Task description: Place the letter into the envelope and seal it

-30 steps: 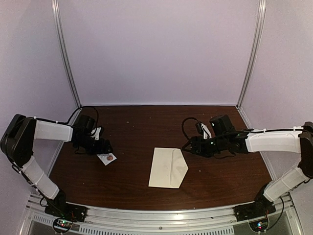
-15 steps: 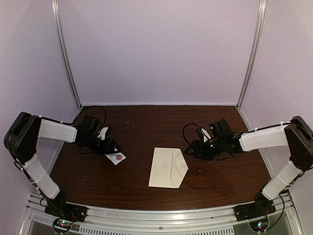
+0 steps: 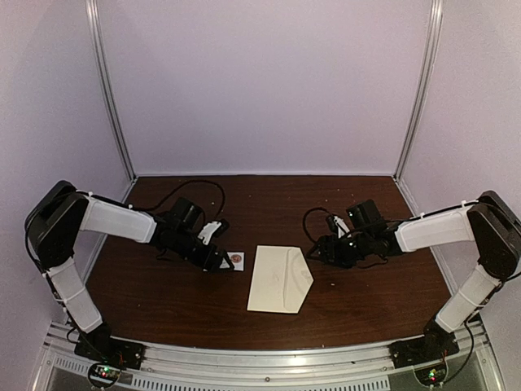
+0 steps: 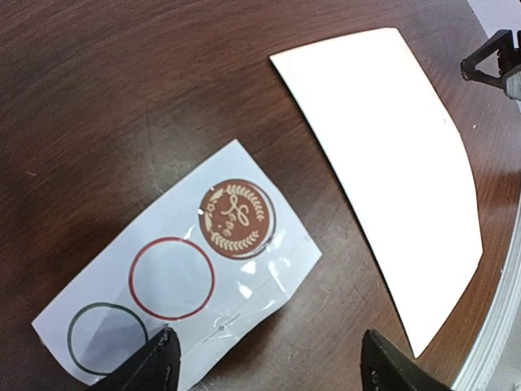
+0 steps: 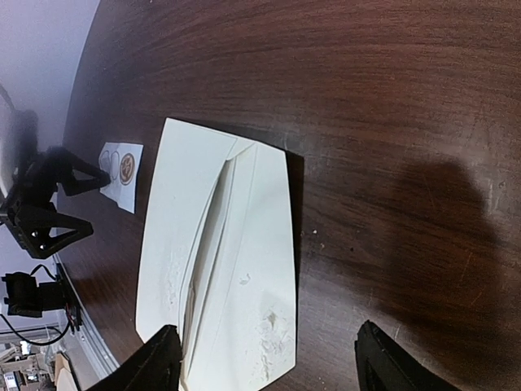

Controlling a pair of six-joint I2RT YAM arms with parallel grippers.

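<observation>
I read the left claw (image 4: 264, 350) as spread wide, with nothing clamped between its fingers. In the left wrist view, one fingertip (image 4: 159, 358) overlaps the near edge of the sticker card (image 4: 179, 285). I cannot tell whether it presses on the card. The card lies flat on the counter (image 3: 244, 204) and carries one brown round sticker (image 4: 237, 218) beside two empty rings.

The right claw (image 5: 264, 334) is likewise spread wide and holds nothing. In the right wrist view, one fingertip (image 5: 163, 346) overlaps the edge of the envelope (image 5: 220, 269). I cannot confirm contact.

The envelope lies flat mid-counter, its pointed flap toward 3 o'clock in the top view. It sits at 4 o'clock from the left claw, just beyond the card, and at 8 o'clock from the right claw, close by. Card and envelope are near each other but apart.
</observation>
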